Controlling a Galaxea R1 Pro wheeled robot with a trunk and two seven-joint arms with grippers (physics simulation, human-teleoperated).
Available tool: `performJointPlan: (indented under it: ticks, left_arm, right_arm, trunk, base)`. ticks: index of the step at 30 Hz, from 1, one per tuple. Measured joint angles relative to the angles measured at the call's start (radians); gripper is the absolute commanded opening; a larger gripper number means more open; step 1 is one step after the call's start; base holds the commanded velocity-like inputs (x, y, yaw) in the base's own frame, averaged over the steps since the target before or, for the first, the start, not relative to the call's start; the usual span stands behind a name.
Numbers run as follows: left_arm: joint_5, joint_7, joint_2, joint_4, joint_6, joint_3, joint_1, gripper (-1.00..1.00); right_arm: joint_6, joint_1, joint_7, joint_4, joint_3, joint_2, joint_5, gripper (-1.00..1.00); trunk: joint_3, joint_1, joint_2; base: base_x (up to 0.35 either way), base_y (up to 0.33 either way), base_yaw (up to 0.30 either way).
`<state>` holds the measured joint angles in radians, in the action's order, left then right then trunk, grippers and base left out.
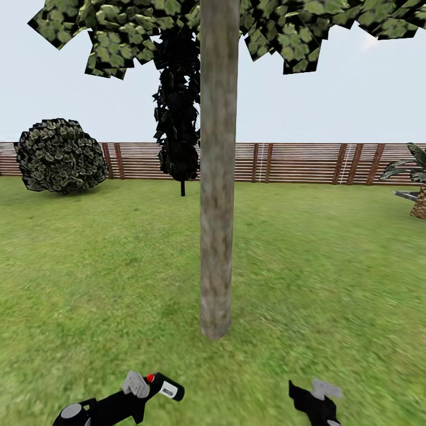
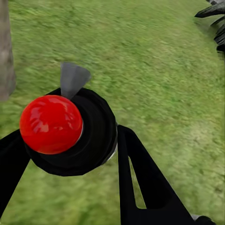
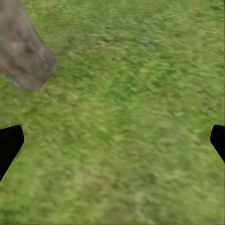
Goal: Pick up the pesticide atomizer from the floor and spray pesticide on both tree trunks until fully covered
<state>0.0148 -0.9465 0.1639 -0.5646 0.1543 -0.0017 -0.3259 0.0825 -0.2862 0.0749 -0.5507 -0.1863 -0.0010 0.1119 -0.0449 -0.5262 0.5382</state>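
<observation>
Lawn point(image 1: 331, 284), trunk point(image 1: 218, 177) ahead (fence point(image 1: 296, 163) behind)

A green grass lawn point(image 1: 331, 284) carries everything here, running back to a brown slatted wooden fence point(image 1: 296, 163) along its far edge. A straight, mottled grey-brown tree trunk point(image 1: 218, 177) stands upright in the grass near the middle. At the far left a round leafy bush point(image 1: 58, 155) sits on the lawn before the fence, a narrow dark tree point(image 1: 178, 118) rises behind the trunk, and a low palm-like plant point(image 1: 417, 183) stands at the far right.
</observation>
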Motion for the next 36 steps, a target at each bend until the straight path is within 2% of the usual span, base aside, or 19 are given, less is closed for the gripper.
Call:
performJointPlan:
  ticks: [1,3,4,5,6,10,11,13,14,17,18,19,20,23,27,28,34,36]
  left_arm:
    - [-0.001,0.000,0.000,0.000,0.001,0.000,0.000,-1.00]
    - [-0.001,0.000,0.000,-0.002,0.005,0.000,0.000,-1.00]
    - [-0.002,0.000,0.000,-0.004,0.006,0.000,0.000,-1.00]
    - [-0.002,0.000,0.000,-0.004,0.007,0.000,0.000,-1.00]
    - [-0.002,-0.001,0.000,-0.005,0.008,-0.001,0.000,-1.00]
    - [-0.002,-0.004,0.000,-0.007,0.016,-0.001,0.000,-1.00]
    - [-0.001,-0.005,0.000,-0.007,0.022,-0.001,0.000,-1.00]
    - [-0.002,-0.007,0.001,-0.008,0.027,-0.001,0.000,-1.00]
    - [-0.002,-0.008,0.001,-0.008,0.030,-0.001,0.001,-1.00]
    - [-0.003,-0.009,0.001,-0.009,0.033,-0.001,0.001,-1.00]
    - [-0.003,-0.010,0.001,-0.010,0.034,-0.001,0.001,-1.00]
    - [-0.003,-0.010,0.001,-0.010,0.034,-0.001,0.001,-1.00]
    - [-0.003,-0.010,0.001,-0.010,0.035,-0.002,0.001,-1.00]
    - [-0.003,-0.010,0.001,-0.010,0.036,-0.002,0.002,-1.00]
    - [-0.003,-0.010,0.001,-0.010,0.037,-0.001,0.002,-1.00]
    - [-0.003,-0.010,0.001,-0.010,0.037,-0.001,0.002,-1.00]
    - [-0.003,-0.009,0.001,-0.010,0.037,-0.001,0.002,-1.00]
    - [-0.003,-0.009,0.001,-0.009,0.037,-0.002,0.002,-1.00]
  right_arm:
    - [-0.025,0.000,-0.013,-0.022,0.004,0.000,0.000,1.00]
    - [-0.148,-0.001,-0.064,-0.111,0.015,0.000,0.001,1.00]
    - [-0.262,-0.002,-0.109,-0.185,0.024,-0.001,0.003,1.00]
    - [-0.324,-0.003,-0.140,-0.226,0.026,-0.002,0.003,1.00]
    - [-0.438,-0.013,-0.211,-0.299,0.028,-0.003,0.006,1.00]
    - [-0.631,-0.053,-0.370,-0.424,0.029,-0.005,0.011,1.00]
    - [-0.711,-0.074,-0.456,-0.473,0.029,-0.005,0.016,1.00]
    - [-0.786,-0.093,-0.546,-0.523,0.029,-0.006,0.015,1.00]
    - [-0.858,-0.107,-0.636,-0.568,0.030,-0.006,0.018,1.00]
    - [-0.957,-0.126,-0.778,-0.629,0.031,-0.014,0.017,1.00]
    - [-1.006,-0.135,-0.870,-0.656,0.032,-0.027,0.019,1.00]
    - [-1.028,-0.139,-0.915,-0.668,0.033,-0.035,0.018,1.00]
    - [-1.069,-0.147,-0.993,-0.683,0.038,-0.049,0.020,1.00]
    - [-1.122,-0.170,-1.103,-0.697,0.054,-0.070,0.020,1.00]
    - [-1.124,-0.182,-1.166,-0.705,0.090,-0.079,0.021,1.00]
    - [-1.124,-0.184,-1.173,-0.706,0.099,-0.079,0.021,-1.00]
    - [-1.124,-0.187,-1.203,-0.712,0.189,-0.074,0.020,-1.00]
    - [-1.123,-0.186,-1.229,-0.738,0.243,-0.072,0.016,-1.00]
  trunk:
    - [0.000,0.000,0.000]
    - [0.000,0.000,0.000]
    - [0.000,0.000,0.000]
    - [0.000,0.000,0.000]
    - [0.000,0.000,0.000]
    - [0.000,0.000,0.000]
    - [0.000,0.000,0.000]
    - [0.000,0.000,0.000]
    - [0.000,0.000,0.000]
    - [0.000,0.000,0.000]
    - [0.000,0.000,0.000]
    - [0.000,0.000,0.000]
    - [0.000,0.000,0.000]
    - [0.000,0.000,0.000]
    - [0.000,0.000,0.000]
    - [0.000,0.000,0.000]
    - [0.000,0.000,0.000]
    - [0.000,0.000,0.000]
  base:
    - [0.000,0.000,0.000]
    - [0.000,0.000,0.000]
    - [0.000,0.000,0.000]
    - [0.000,0.000,0.000]
    - [0.000,0.000,0.000]
    - [0.000,0.000,0.000]
    - [0.000,0.000,0.000]
    - [0.000,0.000,0.000]
    - [0.000,0.000,0.000]
    - [0.000,0.000,0.000]
    - [0.000,0.000,0.000]
    - [0.000,0.000,0.000]
    - [0.000,0.000,0.000]
    - [0.000,0.000,0.000]
    - [0.000,0.000,0.000]
    - [0.000,0.000,0.000]
    - [0.000,0.000,0.000]
    - [0.000,0.000,0.000]
